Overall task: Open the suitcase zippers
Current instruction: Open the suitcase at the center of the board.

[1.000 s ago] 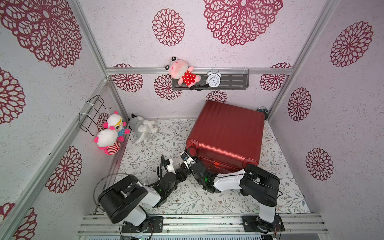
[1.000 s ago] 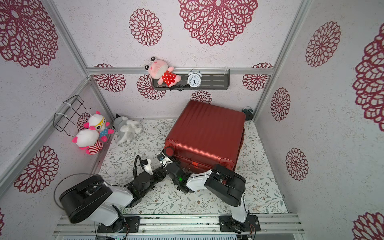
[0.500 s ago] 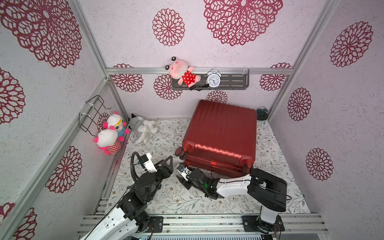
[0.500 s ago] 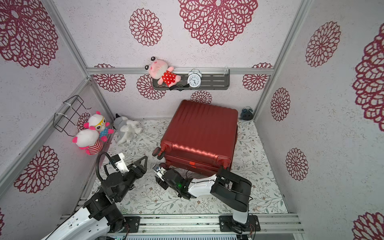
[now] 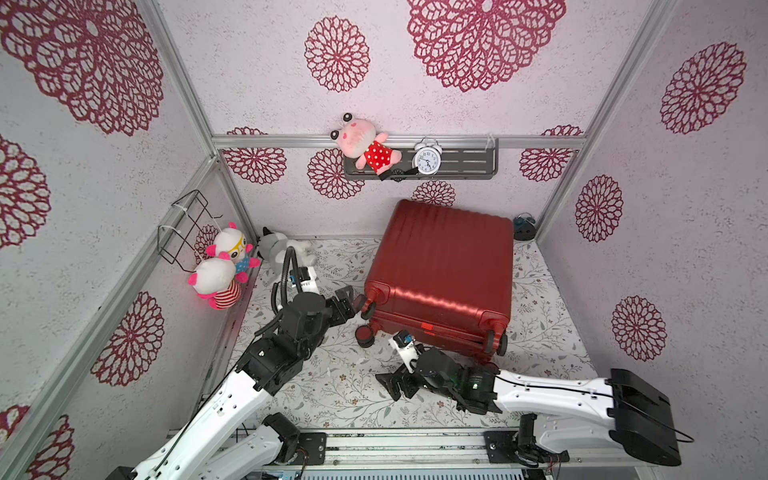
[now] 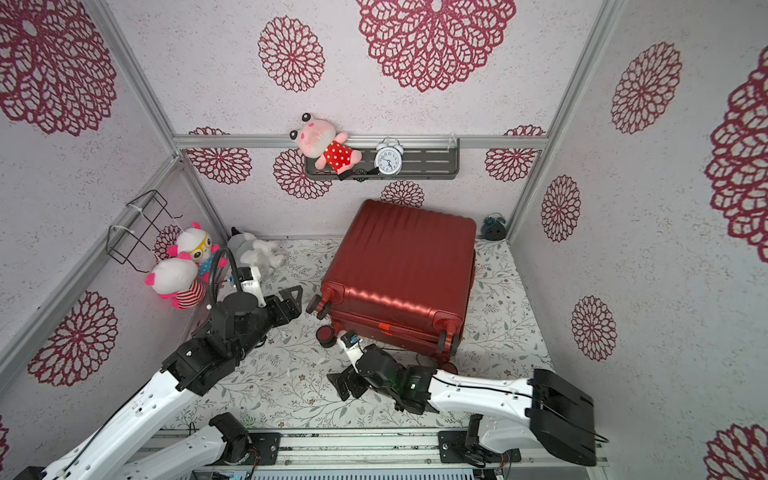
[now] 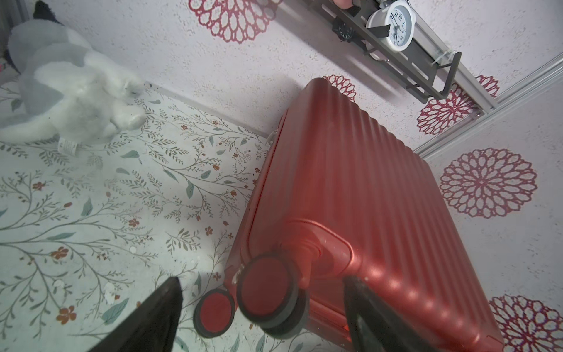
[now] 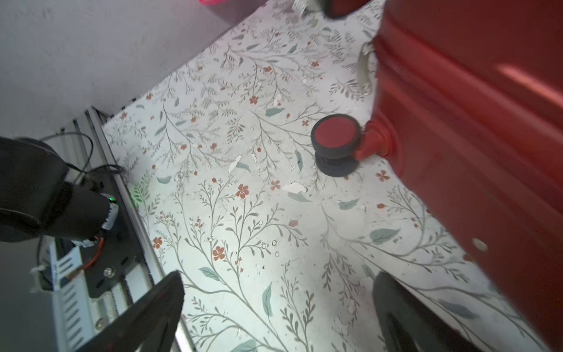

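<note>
1. In both top views: since a second ago both arms have drawn back and spread their jaws, and the suitcase (image 5: 444, 257) has swung squarer; it lies flat at the back right of the mat (image 5: 332, 386); left gripper (image 5: 349, 300) wide, just beside a wheel (image 5: 368, 311); right gripper (image 5: 390, 384) wide, apart from the case.
2. Left wrist: the zippers (image 7: 259, 195) run along the side seam; pulls unclear.
3. Right wrist: fingers (image 8: 158, 304) splayed over the mat.

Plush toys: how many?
4: pink plush on the shelf; glasses plush and striped plush at the wire basket; grey-white plush on the floor at back. Suitcase may hide more.
</note>
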Available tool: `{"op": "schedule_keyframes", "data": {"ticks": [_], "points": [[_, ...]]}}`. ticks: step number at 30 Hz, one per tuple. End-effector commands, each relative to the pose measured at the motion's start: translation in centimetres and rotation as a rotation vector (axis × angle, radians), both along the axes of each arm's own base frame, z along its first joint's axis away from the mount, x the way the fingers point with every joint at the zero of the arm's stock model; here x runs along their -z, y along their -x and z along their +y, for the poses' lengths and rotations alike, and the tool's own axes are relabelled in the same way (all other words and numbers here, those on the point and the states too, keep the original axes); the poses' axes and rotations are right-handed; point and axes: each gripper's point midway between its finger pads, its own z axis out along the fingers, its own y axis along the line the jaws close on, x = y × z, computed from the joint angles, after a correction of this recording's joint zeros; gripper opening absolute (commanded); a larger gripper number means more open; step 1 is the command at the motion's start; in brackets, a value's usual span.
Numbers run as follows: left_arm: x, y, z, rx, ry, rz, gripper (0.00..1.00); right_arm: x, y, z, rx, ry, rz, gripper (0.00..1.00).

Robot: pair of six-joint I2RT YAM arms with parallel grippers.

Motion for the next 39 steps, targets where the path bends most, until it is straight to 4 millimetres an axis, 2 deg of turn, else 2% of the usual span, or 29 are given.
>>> {"op": "schedule_keyframes", "data": {"ticks": [1,4,5,10,12,17,21,25,27,30,33,39], "points": [[-1.2,-1.1,-1.0,0.087,-0.027,0.017,0.89,-4.1,0.0,-3.2,0.094,-0.119,0.005,0.99],[-2.0,-3.0,-2.1,0.140,-0.004,0.038,0.90,-7.8,-0.6,-6.1,0.153,-0.223,-0.030,0.99],[-2.1,-3.8,-2.6,0.159,-0.002,0.047,0.90,-8.5,-2.0,-7.7,0.211,-0.220,-0.027,0.99],[-0.7,-7.2,-4.1,0.214,-0.021,0.119,0.92,-10.3,-5.5,-11.6,0.354,-0.135,-0.026,0.99],[-0.1,-8.6,-4.2,0.216,-0.025,0.140,0.92,-11.2,-7.0,-14.0,0.444,-0.120,-0.048,0.99],[0.6,-11.9,-5.3,0.270,0.003,0.182,0.93,-12.0,-10.0,-21.2,0.703,-0.127,-0.060,0.99],[1.4,-14.0,-7.2,0.346,0.017,0.210,0.93,-11.8,-11.1,-26.7,0.877,-0.187,-0.046,0.99],[2.8,-15.5,-8.4,0.390,0.025,0.242,0.92,-10.2,-12.4,-30.7,0.969,-0.276,0.031,0.99],[3.4,-16.0,-9.1,0.416,0.039,0.249,0.92,-8.4,-13.3,-32.8,1.008,-0.363,0.087,0.99],[4.6,-16.6,-9.7,0.443,0.042,0.270,0.92,-5.8,-14.5,-34.7,0.987,-0.549,0.172,0.95],[5.7,-17.1,-10.3,0.467,0.054,0.287,0.92,-3.8,-15.5,-35.2,0.922,-0.671,0.214,0.91],[7.4,-16.9,-12.0,0.537,0.112,0.307,0.92,-2.1,-16.8,-34.1,0.818,-0.749,0.273,0.88]]}}
